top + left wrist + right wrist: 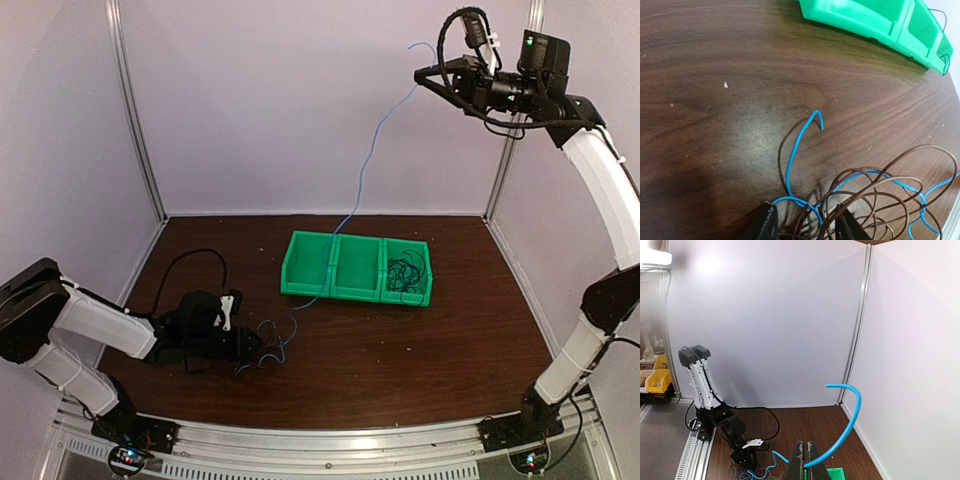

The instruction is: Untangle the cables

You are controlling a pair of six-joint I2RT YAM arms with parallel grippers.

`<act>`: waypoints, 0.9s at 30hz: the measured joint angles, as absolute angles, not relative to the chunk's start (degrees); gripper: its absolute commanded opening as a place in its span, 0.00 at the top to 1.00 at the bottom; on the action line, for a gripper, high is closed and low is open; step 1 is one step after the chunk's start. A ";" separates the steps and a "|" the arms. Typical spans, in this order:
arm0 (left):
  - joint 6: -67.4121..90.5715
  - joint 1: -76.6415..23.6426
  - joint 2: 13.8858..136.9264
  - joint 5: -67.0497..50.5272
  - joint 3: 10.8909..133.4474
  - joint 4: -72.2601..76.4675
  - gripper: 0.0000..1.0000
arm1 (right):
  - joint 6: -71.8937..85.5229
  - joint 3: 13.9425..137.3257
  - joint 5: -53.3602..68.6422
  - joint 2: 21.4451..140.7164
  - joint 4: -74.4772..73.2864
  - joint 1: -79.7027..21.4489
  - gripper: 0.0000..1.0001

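A tangle of thin blue and brown-black cables (272, 345) lies on the brown table near the front left; it also shows in the left wrist view (880, 195). My left gripper (255, 345) is low on the table at this tangle, its jaws apart with several strands lying between the fingers (765, 225). My right gripper (422, 75) is raised high at the back right and shut on one blue cable (365, 160). That cable hangs down over the green bin to the tangle. Its free end curls above the shut fingers (800, 462).
A green three-compartment bin (355, 238) stands at mid-table; its right compartment holds a bunch of dark cables (405, 270). The left arm's thick black hose (190, 258) loops over the table at the left. White walls enclose the back and sides.
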State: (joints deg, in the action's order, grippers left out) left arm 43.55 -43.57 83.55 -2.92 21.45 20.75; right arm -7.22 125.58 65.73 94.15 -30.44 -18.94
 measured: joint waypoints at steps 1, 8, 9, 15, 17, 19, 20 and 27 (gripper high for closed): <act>43.55 -43.57 83.53 -2.35 21.45 20.62 0.59 | -5.93 125.91 66.67 94.04 -29.41 -17.78 1.00; 43.70 -43.62 82.74 0.34 21.47 19.25 0.53 | 6.26 128.03 71.29 93.95 -17.10 -7.44 1.00; 43.97 -43.62 81.93 1.45 21.47 17.93 0.51 | 8.69 128.11 72.12 93.95 -14.44 -5.82 1.00; 45.41 -43.00 78.78 6.68 21.69 11.53 0.47 | 29.45 125.91 74.81 93.32 10.50 5.13 1.00; 45.65 -42.52 78.74 7.73 21.89 10.81 0.47 | 35.42 124.31 74.85 92.95 17.45 8.32 1.00; 45.60 -42.37 78.74 8.05 22.00 10.61 0.45 | 39.79 121.71 74.94 92.16 23.18 8.93 1.00; 45.54 -42.37 78.70 8.01 22.09 10.50 0.44 | 41.54 119.72 75.09 91.48 25.58 8.88 1.00; 43.75 -42.37 76.31 7.81 22.94 5.23 0.31 | 42.83 108.53 75.20 89.12 28.91 8.73 1.00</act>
State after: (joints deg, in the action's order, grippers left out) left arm 43.75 -42.37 76.31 7.81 22.94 5.23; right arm 42.83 108.53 75.20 89.12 28.91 8.73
